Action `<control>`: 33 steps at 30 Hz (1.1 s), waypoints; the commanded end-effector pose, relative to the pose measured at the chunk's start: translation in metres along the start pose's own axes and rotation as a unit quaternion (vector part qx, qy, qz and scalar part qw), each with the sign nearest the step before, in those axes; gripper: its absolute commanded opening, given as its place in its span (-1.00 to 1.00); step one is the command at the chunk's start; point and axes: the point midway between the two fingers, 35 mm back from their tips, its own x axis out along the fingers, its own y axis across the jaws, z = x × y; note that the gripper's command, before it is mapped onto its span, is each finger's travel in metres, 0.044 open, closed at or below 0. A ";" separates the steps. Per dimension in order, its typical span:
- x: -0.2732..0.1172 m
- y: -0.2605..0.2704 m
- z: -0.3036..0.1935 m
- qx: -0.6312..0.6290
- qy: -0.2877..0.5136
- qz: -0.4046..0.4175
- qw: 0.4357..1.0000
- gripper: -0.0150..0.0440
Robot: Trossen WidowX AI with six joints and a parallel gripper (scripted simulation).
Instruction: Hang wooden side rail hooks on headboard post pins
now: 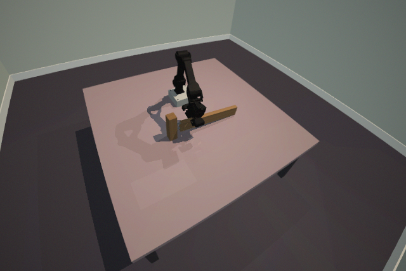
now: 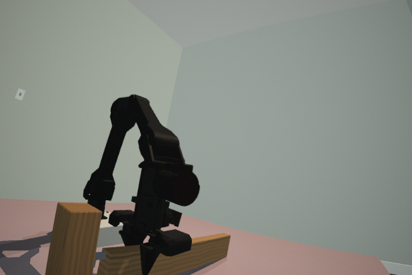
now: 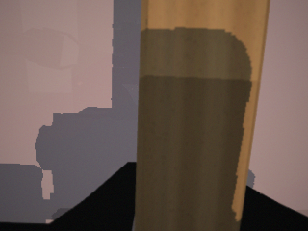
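The headboard post stands upright on the table. The wooden side rail stands on edge, its near end facing the post across a narrow gap. Its far end appears to rest on the table. A grey steel hook shows in that gap, reaching from the rail's end toward the post. The other hook, the slot and the pins are hidden or too small to make out, so whether the hooks sit on the pins cannot be told. My gripper is shut on the rail near its hook end.
The white arm base is on the table behind the post. The arm rises from it and comes down over the rail. The post stands close beside the gripper. Shadows of the arm and post fall to the left in the top view.
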 end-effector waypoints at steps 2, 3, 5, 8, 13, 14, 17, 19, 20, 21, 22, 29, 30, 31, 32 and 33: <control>-0.003 -0.002 -0.002 -0.002 0.002 -0.003 1.000 -0.49; -0.003 -0.002 -0.002 -0.002 0.002 -0.003 1.000 -0.49; -0.003 -0.002 -0.002 -0.002 0.002 -0.003 1.000 -0.49; -0.004 -0.002 -0.002 -0.002 0.002 -0.003 1.000 -0.49; -0.003 -0.003 -0.003 -0.002 0.002 -0.003 1.000 -0.49; -0.003 -0.003 -0.003 -0.002 0.002 -0.003 1.000 -0.49; -0.003 -0.003 -0.003 -0.002 0.002 -0.003 1.000 -0.49; -0.003 -0.003 -0.003 -0.002 0.002 -0.003 1.000 -0.49; -0.003 -0.003 -0.003 -0.002 0.002 -0.003 1.000 -0.49; -0.003 -0.003 -0.004 -0.002 0.002 -0.003 1.000 -0.49; -0.003 -0.003 -0.004 -0.002 0.002 -0.003 1.000 -0.49; -0.004 -0.003 -0.004 -0.002 0.003 -0.003 1.000 -0.49; -0.004 -0.003 -0.005 -0.002 0.003 -0.003 1.000 -0.49; -0.004 -0.003 -0.005 -0.002 0.003 -0.003 1.000 -0.49; -0.004 -0.003 -0.005 -0.002 0.003 -0.003 1.000 -0.49; -0.004 -0.003 -0.005 -0.002 0.003 -0.003 1.000 -0.49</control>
